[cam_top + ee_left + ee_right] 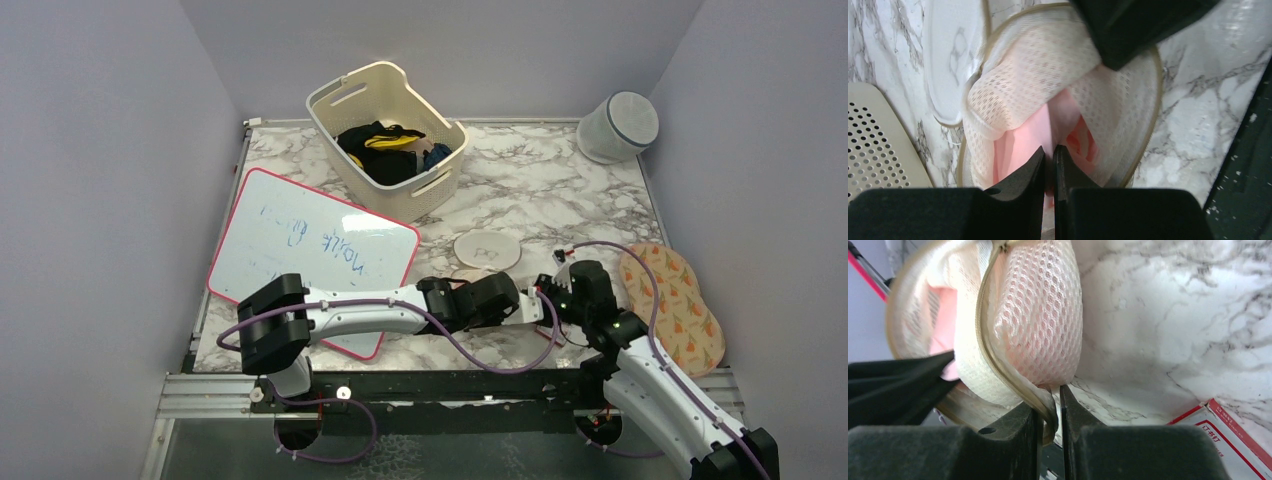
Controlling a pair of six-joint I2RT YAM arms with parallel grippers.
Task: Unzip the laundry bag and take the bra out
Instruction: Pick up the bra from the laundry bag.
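The laundry bag [1038, 65] lies unzipped on the marble, its cream mesh mouth gaping. Its round lid flap [487, 250] is folded back toward the far side. Pink bra [1023, 145] fabric fills the opening. My left gripper [1049, 156] is shut on a fold of that pink fabric just inside the mouth. My right gripper [1049, 405] pinches the bag's tan zip rim [998, 360] from the opposite side, with the mesh wall [1043, 315] bulging above it. From above, the left gripper [528, 303] and right gripper [550, 300] meet over the bag and hide most of it.
A cream slotted basket [330, 105] of dark clothes stands at the back. A pink-framed whiteboard [310, 250] lies left, partly under my left arm. A white-grey cylinder [618, 127] sits back right. An orange-patterned pad [672, 300] lies right. A red-and-white box [1228, 432] is beside my right gripper.
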